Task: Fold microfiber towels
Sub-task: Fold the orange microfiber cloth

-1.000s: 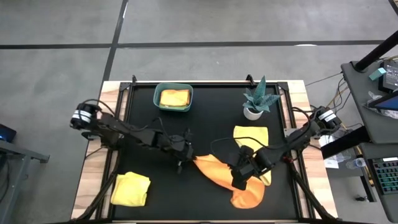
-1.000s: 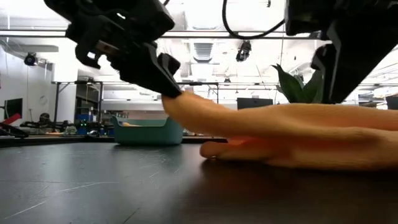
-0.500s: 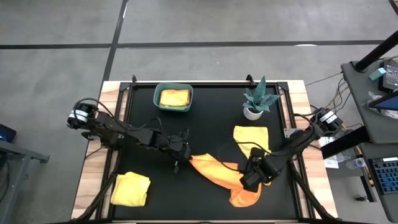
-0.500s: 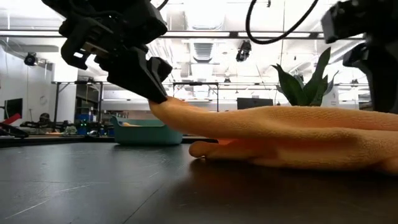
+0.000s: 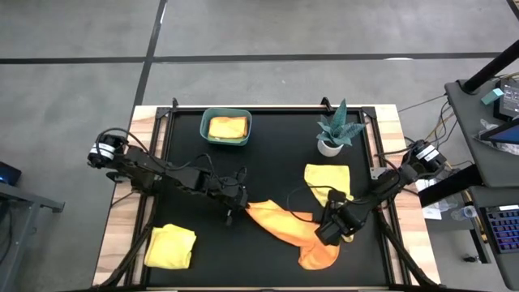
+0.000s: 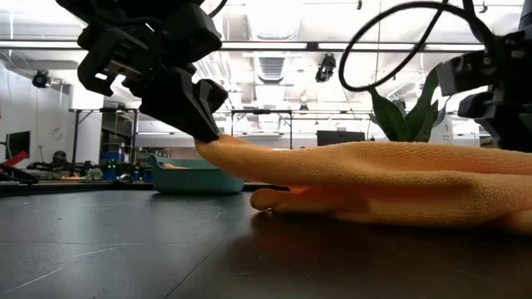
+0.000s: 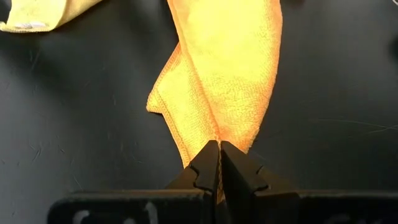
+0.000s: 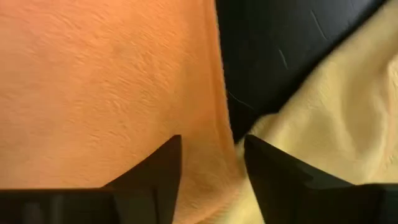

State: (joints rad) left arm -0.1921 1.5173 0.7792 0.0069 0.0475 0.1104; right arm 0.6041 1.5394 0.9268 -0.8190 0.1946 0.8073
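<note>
My left gripper is clenched on a corner of the orange towel, which stretches away from its fingertips across the black mat toward my right gripper. My right gripper sits over the far end of that towel with its fingers parted, straddling the orange edge where it meets the yellow towel just beyond.

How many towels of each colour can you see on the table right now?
Orange towels: 2, one pinched by the left gripper, one in the bin.
Yellow: 3: front-left towel, towel by the plant, towel in the bin.
Total: 5
</note>
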